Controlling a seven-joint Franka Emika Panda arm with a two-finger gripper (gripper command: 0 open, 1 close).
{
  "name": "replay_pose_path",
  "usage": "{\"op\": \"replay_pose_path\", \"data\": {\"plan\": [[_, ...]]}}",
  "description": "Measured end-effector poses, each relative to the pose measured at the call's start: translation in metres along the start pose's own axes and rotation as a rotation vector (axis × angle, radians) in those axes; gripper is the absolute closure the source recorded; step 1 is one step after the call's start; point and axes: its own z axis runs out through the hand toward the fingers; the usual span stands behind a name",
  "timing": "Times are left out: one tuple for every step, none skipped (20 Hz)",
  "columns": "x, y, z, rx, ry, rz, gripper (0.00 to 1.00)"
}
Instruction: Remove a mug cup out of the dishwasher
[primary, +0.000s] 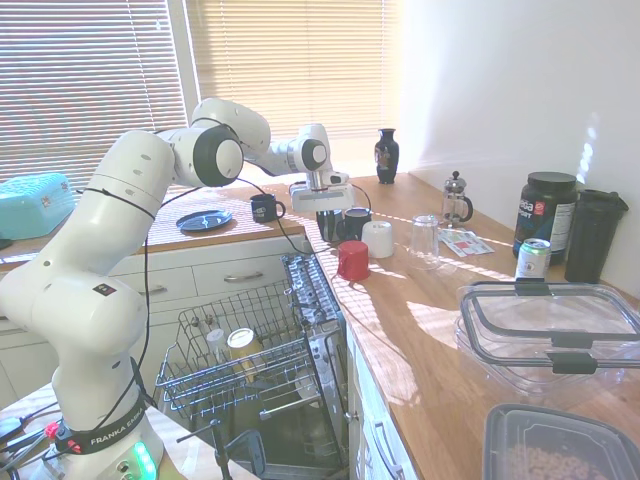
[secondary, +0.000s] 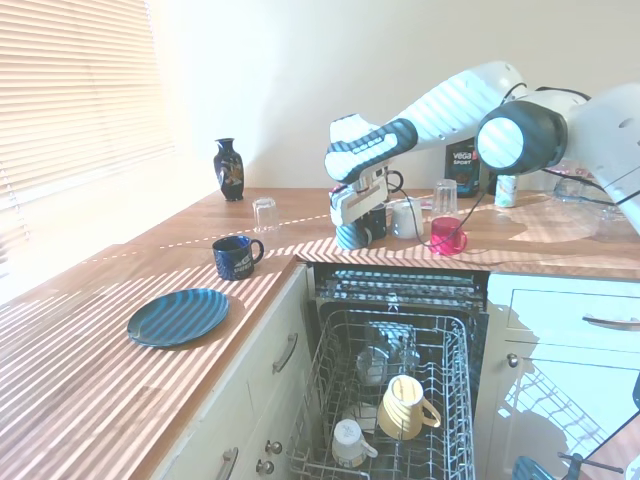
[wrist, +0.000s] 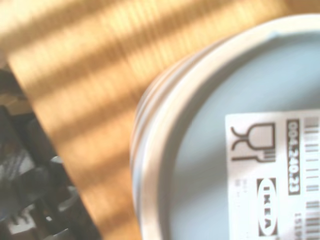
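White arm (primary: 130, 210) stretched fwd, wrist bent down — gripper (secondary: 350, 236) vertical, fingers' gap not discernible.

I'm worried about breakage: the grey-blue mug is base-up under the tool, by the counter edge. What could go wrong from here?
1. The mug cup is close to the counter edge above the open dishwasher; a nudge might tip it back into the rack.
2. The white mug and red cup stand near the tool; pulling away sideways might knock them.
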Motion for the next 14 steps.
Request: {"op": "replay_pose_path", "data": {"plan": [[0.002, 0.002, 0.0, 0.0, 0.005, 0.003, 0.0], [0.003, 0.003, 0.0, 0.0, 0.009, 0.006, 0.0], [0.004, 0.004, 0.001, -0.001, 0.01, 0.007, 0.0], [0.004, 0.005, 0.001, -0.002, 0.01, 0.008, 0.0], [0.004, 0.005, 0.002, -0.003, 0.01, 0.009, 0.0], [0.004, 0.005, 0.002, -0.003, 0.01, 0.009, 0.0], [0.003, 0.005, 0.001, -0.003, 0.011, 0.009, 0.0], [0.003, 0.004, -0.001, -0.002, 0.013, 0.009, 0.0], [0.003, 0.004, -0.004, 0.0, 0.017, 0.01, 0.0], [0.002, 0.004, -0.009, 0.002, 0.022, 0.011, 0.0], [0.001, 0.006, -0.015, 0.004, 0.028, 0.013, 0.0], [-0.001, 0.008, -0.022, 0.005, 0.033, 0.016, 0.0], [-0.003, 0.012, -0.029, 0.005, 0.039, 0.02, 0.0], [-0.006, 0.018, -0.036, 0.005, 0.046, 0.027, 0.0]]}}
